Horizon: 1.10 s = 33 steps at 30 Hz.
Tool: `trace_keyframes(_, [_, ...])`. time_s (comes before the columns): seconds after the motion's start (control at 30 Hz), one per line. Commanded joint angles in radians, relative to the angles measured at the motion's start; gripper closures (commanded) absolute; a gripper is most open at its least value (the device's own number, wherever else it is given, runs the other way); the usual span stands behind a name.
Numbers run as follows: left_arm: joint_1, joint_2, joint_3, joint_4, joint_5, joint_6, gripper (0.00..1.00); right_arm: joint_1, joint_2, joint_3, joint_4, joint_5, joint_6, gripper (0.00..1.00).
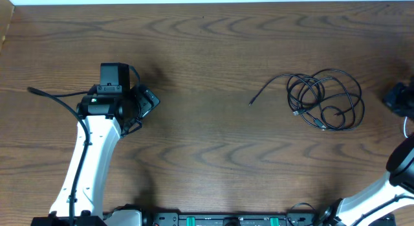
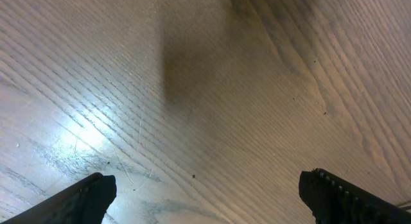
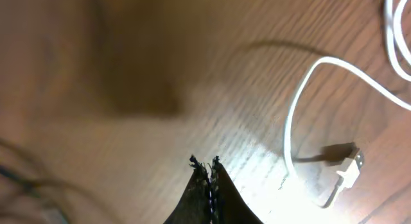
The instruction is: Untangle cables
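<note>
One tangle of black cables (image 1: 326, 100) sits at 3 o'clock on the table; how many cords are looped in it, I cannot tell. A single loose end trails off toward 9 o'clock. One white cable (image 3: 297, 115) curls at 5 o'clock from the right gripper (image 3: 204, 163), with its plug (image 3: 349, 171) flat on the wood. Brown wood-grain table (image 1: 207, 45) all round. Two arms: the left gripper (image 2: 207, 182) is at 9 o'clock, facing the wood, fingers spread wide and holding nothing. The right gripper is at the 3 o'clock edge near the tangle, fingers pressed together on nothing.
</note>
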Motion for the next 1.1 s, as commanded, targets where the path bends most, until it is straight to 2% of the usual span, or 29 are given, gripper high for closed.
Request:
trace_keyframes(0.0, [0.006, -0.007, 0.009, -0.003, -0.017, -0.001, 0.02, -0.016, 0.036, -0.014, 0.005, 0.213, -0.081, 0.99])
trace_keyframes(0.17, [0.006, -0.007, 0.009, -0.004, -0.017, -0.001, 0.02, -0.083, 0.033, -0.013, 0.09, 0.369, -0.085, 0.99])
trace_keyframes(0.3, [0.006, -0.007, 0.009, -0.003, -0.017, -0.001, 0.02, -0.139, 0.033, -0.002, 0.155, 0.369, -0.204, 0.99])
trace_keyframes(0.43, [0.006, -0.007, 0.009, -0.003, -0.017, -0.001, 0.02, -0.151, 0.008, 0.081, 0.145, 0.302, -0.204, 0.99])
trace_keyframes(0.5, [0.006, -0.007, 0.009, -0.003, -0.017, -0.001, 0.02, -0.14, -0.018, 0.126, 0.117, 0.167, -0.204, 0.98])
trace_keyframes(0.53, [0.006, -0.007, 0.009, -0.003, -0.017, -0.001, 0.02, -0.135, -0.031, 0.143, 0.106, 0.087, -0.195, 0.88])
trace_keyframes(0.57, [0.006, -0.007, 0.009, -0.003, -0.017, -0.001, 0.02, -0.127, -0.046, 0.164, 0.096, -0.01, -0.172, 0.72])
trace_keyframes(0.6, [0.006, -0.007, 0.009, -0.003, -0.017, -0.001, 0.02, -0.117, -0.064, 0.183, 0.08, -0.125, -0.154, 0.49])
trace_keyframes(0.63, [0.006, -0.007, 0.009, -0.003, -0.017, -0.001, 0.02, -0.111, -0.076, 0.19, 0.071, -0.191, -0.151, 0.42])
trace_keyframes(0.67, [0.006, -0.007, 0.009, -0.003, -0.017, -0.001, 0.02, -0.088, -0.107, 0.192, 0.061, -0.339, -0.148, 0.25])
trace_keyframes(0.7, [0.006, -0.007, 0.009, -0.003, -0.017, -0.001, 0.02, -0.079, -0.114, 0.192, 0.058, -0.373, -0.147, 0.18])
trace_keyframes(0.73, [0.006, -0.007, 0.009, -0.003, -0.017, -0.001, 0.02, -0.05, -0.136, 0.192, 0.047, -0.421, -0.116, 0.01])
trace_keyframes(0.8, [0.006, -0.007, 0.009, -0.003, -0.017, -0.001, 0.02, -0.011, -0.161, 0.192, 0.018, -0.405, -0.047, 0.01])
trace_keyframes(0.87, [0.006, -0.007, 0.009, -0.003, -0.017, -0.001, 0.02, 0.036, -0.191, 0.192, -0.035, -0.344, 0.09, 0.01])
trace_keyframes(1.07, [0.006, -0.007, 0.009, -0.003, -0.017, -0.001, 0.02, 0.126, -0.229, 0.192, -0.173, -0.359, 0.32, 0.01])
